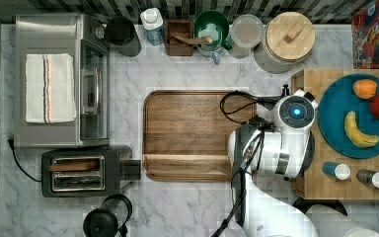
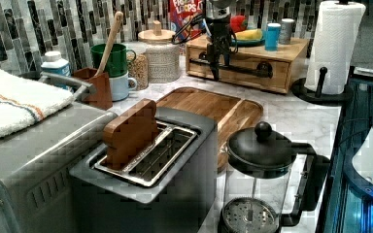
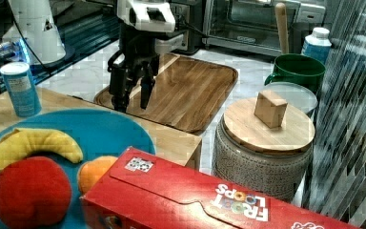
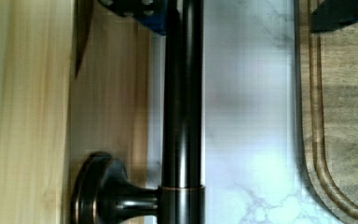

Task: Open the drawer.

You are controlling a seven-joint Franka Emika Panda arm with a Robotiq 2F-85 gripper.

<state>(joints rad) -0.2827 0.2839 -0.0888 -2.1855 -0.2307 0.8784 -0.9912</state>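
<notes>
Bright even overhead light; soft shadows beside wooden tray (image 1: 192, 133); blocky compression throughout; wrist view's bar handle (image 4: 182, 107) blurred, glossy highlights.

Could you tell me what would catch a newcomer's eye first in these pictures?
Probably the white arm reaching down over the drawer, its gripper at the black handle on the drawer's front. Next, the blue plate on top of the drawer box, carrying a banana and other fruit. The brown tray lies mid-counter in the top view, between the drawer and the toaster.
</notes>
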